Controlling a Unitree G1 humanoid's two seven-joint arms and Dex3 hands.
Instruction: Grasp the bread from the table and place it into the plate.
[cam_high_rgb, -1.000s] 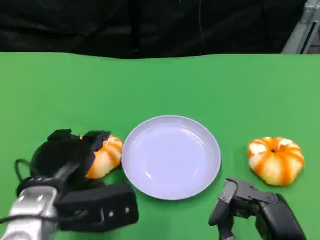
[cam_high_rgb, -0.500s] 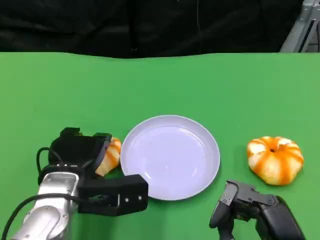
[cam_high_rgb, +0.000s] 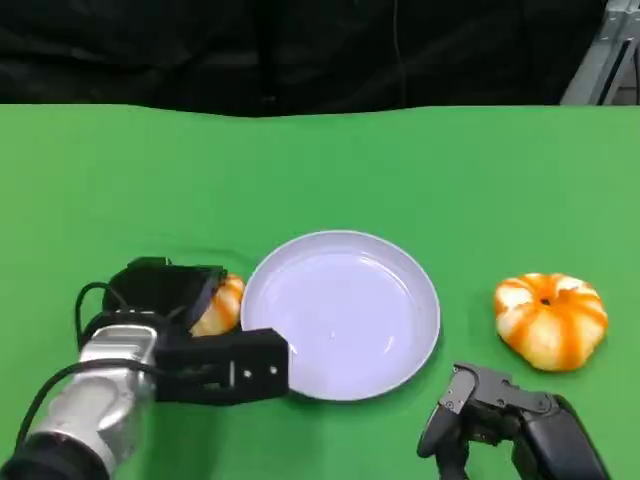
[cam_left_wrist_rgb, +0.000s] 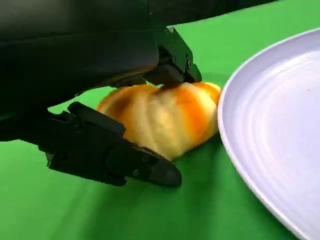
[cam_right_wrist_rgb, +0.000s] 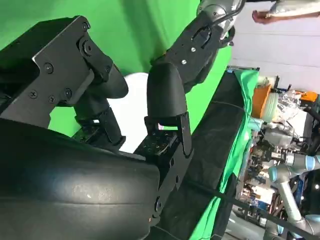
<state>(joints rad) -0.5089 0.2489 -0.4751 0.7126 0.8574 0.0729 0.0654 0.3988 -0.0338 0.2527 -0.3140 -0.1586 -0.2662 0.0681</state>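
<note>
The left hand (cam_high_rgb: 165, 300) is closing around the bread (cam_high_rgb: 220, 305), which is lying on the green table (cam_high_rgb: 320, 170) just beside the plate's left rim. In the left wrist view, fingers (cam_left_wrist_rgb: 120, 160) are sitting on either side of the loaf but are still wide apart, so the hand is not yet clamped on it, and the bread appears to be resting on the table. The plate (cam_high_rgb: 340, 315) is sitting empty. The right hand (cam_high_rgb: 480, 410) is idling near the table's front edge, fingers curled in with nothing in them, close to a second striped bun (cam_high_rgb: 550, 320). Judgement: the grasp step is in hand; next the loaf needs lifting clear of the rim and carrying over the plate.
</note>
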